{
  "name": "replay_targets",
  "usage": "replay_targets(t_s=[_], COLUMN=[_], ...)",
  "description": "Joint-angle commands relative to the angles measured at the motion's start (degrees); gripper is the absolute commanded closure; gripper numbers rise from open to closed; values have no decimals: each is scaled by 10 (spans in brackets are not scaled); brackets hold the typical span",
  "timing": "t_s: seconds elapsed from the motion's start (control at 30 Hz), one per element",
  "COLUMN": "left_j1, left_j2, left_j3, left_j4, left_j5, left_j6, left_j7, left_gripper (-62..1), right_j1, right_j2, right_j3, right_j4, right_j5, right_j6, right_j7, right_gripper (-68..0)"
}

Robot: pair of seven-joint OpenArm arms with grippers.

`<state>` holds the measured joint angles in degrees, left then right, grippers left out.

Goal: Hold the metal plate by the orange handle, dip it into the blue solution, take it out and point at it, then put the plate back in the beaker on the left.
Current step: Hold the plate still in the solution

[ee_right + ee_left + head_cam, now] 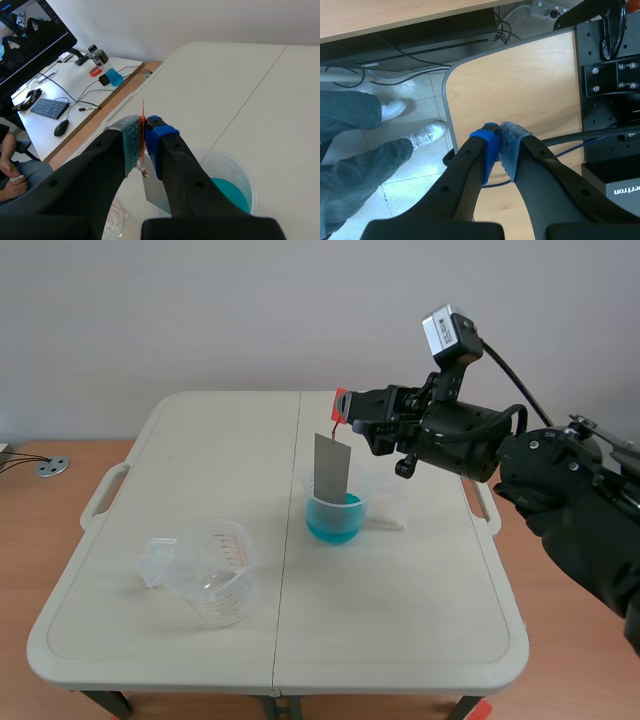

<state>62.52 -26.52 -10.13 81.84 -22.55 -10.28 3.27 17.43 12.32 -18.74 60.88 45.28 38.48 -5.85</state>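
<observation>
Table: lying pale and two-leaved before a plain grey wall; carrying two clear beakers, well apart.
Right gripper: reaching in from the right, just short of the table's middle seam; clamping its pads on the orange handle, which is showing thin and edge-on between them in the wrist view.
Metal plate: hanging upright from the handle, under the fingers; lower edge sitting within the rim of the beaker on the right; possibly just touching the liquid, though not showing clearly.
Blue solution: filling the lower part of that beaker.
Empty beaker: standing toward the table's left front, handle pointing left.
Left gripper: showing only in its own wrist view; pads pressing together, gripping nothing; hanging over the rounded edge of a wooden desktop and a tiled floor.
Person: sitting near the left arm; legs in jeans and white shoes resting on the floor.
Side desk: lying beyond the right gripper in its wrist view; bearing a keyboard and a mouse.
</observation>
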Motion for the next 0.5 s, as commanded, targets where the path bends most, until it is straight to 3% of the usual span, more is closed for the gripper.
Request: replay_targets(t_s=[0.0,0.47], left_j1=[2,2], left_j2=[0,0], left_j3=[0,0], left_j4=[2,2], left_j5=[-3,-3], left_j6=[-2,-2], left_j7=[-2,-2], left_gripper=[-18,-18], right_j1=[16,16], right_j2=[9,26], right_j3=[9,12], right_j4=[22,98], right_j5=[14,19], right_j6=[6,6], right_j7=[9,-4], right_gripper=[-15,-15])
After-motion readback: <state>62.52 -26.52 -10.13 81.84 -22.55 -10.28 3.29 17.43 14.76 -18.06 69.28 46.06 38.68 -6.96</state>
